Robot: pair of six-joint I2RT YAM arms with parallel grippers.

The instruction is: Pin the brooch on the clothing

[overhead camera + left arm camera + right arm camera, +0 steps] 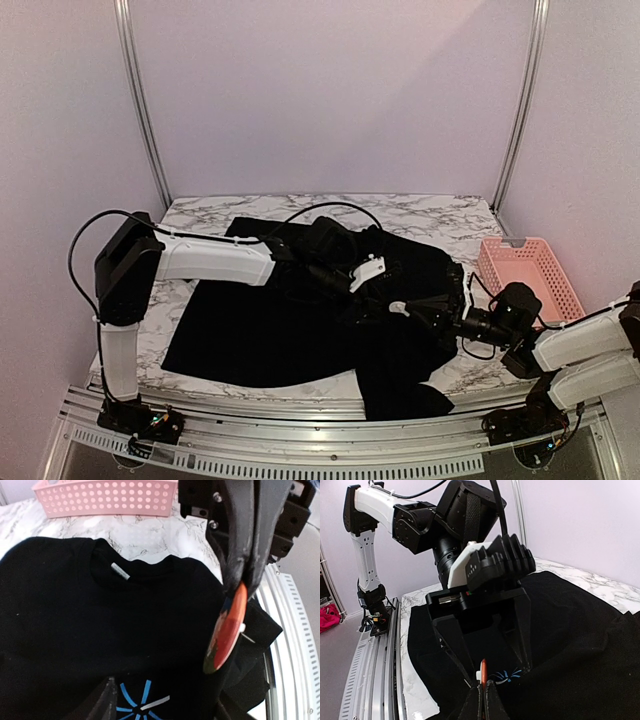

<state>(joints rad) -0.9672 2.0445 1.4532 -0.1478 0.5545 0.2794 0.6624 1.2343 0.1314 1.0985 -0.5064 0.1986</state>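
We log the brooch (pixel 227 630) edge-on, pinched in the right tool (pixel 483 687), over the black T-shirt (pixel 75 605) beside its blue starburst (pixel 140 702). The shirt lies on the desk (pixel 200 215). The left tool (pixel 497 670) is spread, straddling the spot. We'd bunch cloth there first, then slide the pin (pixel 248 638) through shallowly, keeping the brooch from tilting.

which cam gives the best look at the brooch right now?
Left wrist: the brooch shows its red-orange face and pin, clamped by the right gripper. Right wrist shows only a thin orange edge between its own jaws. Top external: too small to make out.
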